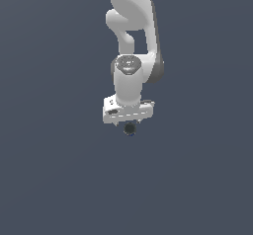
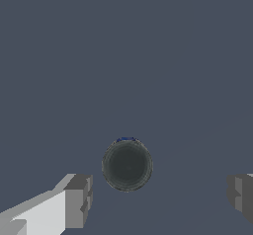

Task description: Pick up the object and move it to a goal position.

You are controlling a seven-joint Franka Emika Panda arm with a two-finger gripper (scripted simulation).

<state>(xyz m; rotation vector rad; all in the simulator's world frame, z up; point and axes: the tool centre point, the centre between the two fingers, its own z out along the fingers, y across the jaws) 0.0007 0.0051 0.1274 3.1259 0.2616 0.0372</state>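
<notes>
While the claw (image 2: 158,197) hangs spread wide, gripping nothing, the object (image 2: 127,165) lies between its fingers (image 2: 78,202), untouched

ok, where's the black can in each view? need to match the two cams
Exterior view: black can sits just below the white end effector, near frame centre.
Wrist view: the can is seen from above, between the two grey fingers, which stand apart from it.
Shared landmark: the end effector.

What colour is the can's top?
Dark grey-black, with a sliver of blue at the can edge; clearest in the wrist view.
</notes>
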